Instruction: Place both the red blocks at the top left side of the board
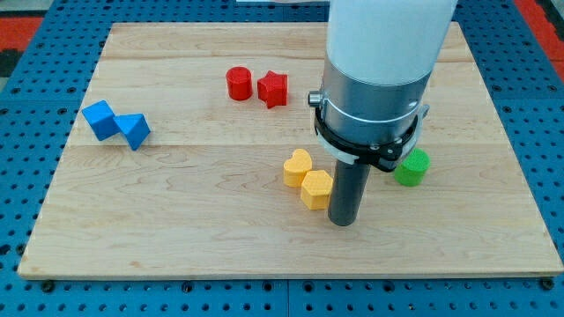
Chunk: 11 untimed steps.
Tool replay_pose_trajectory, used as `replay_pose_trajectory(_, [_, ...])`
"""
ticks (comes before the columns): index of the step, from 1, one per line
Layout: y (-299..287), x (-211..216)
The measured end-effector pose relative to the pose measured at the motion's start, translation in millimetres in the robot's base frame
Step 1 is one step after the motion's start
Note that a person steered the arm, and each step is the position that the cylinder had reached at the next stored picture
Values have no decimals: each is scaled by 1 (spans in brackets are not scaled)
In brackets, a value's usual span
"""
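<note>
Board (176, 220): pale wood, lying on a blue perforated bench; it carries everything here.

Arm (383, 62): white-and-grey column dropping in from the view's top, right of centre. It covers part of the board behind it; what sits there cannot be told.

No claw on this rig, so spread or pinched does not apply. The dark rod ends at my tip (343, 222), down on the wood just right of the yellow hexagon block (316, 188), touching or nearly so; cannot tell which.

Task items: red cylinder block (238, 84) and red star block (273, 89) stand side by side, touching or nearly, near the top edge but about mid-width. Judgement: both need pushing toward the view's left.

Others: yellow heart block (298, 166) against the hexagon; blue pair (116, 123) at the left edge, below the target corner; green block (411, 166) right of the rod, partly hidden.

Obstruction: the yellows lie between tip and reds. Likely route: around the right side, then push left.
</note>
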<state>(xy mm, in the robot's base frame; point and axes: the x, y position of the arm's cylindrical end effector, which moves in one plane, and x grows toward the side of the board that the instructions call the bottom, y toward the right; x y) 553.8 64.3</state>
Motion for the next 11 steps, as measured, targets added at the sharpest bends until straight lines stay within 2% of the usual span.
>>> replay_pose_trajectory(4, [16,-21])
replay_pose_trajectory(6, [-84,-76])
replay_pose_trajectory(8, [-48,-182])
replay_pose_trajectory(9, [-62,-210])
replay_pose_trajectory(11, [-211,-211])
